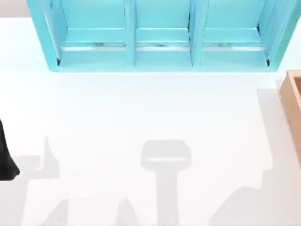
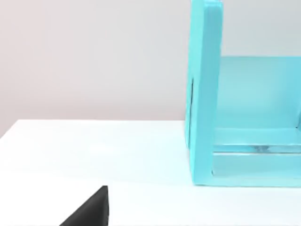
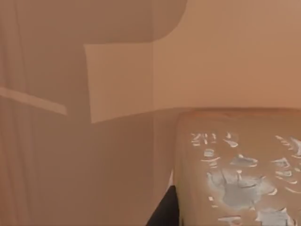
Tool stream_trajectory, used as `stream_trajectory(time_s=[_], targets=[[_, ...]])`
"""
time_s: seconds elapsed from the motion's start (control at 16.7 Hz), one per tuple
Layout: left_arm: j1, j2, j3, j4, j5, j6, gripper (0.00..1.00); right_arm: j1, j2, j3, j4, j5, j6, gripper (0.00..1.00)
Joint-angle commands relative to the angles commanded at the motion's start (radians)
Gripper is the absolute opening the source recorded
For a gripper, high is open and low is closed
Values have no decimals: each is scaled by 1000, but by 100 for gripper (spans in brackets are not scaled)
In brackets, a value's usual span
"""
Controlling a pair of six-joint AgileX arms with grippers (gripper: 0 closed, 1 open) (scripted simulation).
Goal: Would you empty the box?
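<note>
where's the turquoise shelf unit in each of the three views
Top view: the turquoise shelf unit spans the far edge of the table.
Left wrist view: its end panel and one compartment stand at the right.
Right wrist view: not in it.
Shared landmark: the white table.

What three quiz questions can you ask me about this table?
1. True or false: the turquoise shelf unit has three compartments side by side.
2. The box sits at which part of the table in the top view? A) left edge B) right edge C) middle
3. Fill in: the wrist view looking at the box's tan inside walls belongs to the ___ arm.
Key: 1 true; 2 B; 3 right.
</note>
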Motion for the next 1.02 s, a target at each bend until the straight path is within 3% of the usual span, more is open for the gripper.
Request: stream_trajectory(time_s=[0.66,1.02], targets=[[0,0,0,0,0,0,100,-2,-4,15,-16,0,1,0],[0,0,0,0,0,0,100,-6,-52,225,-290,-1,-6,0]])
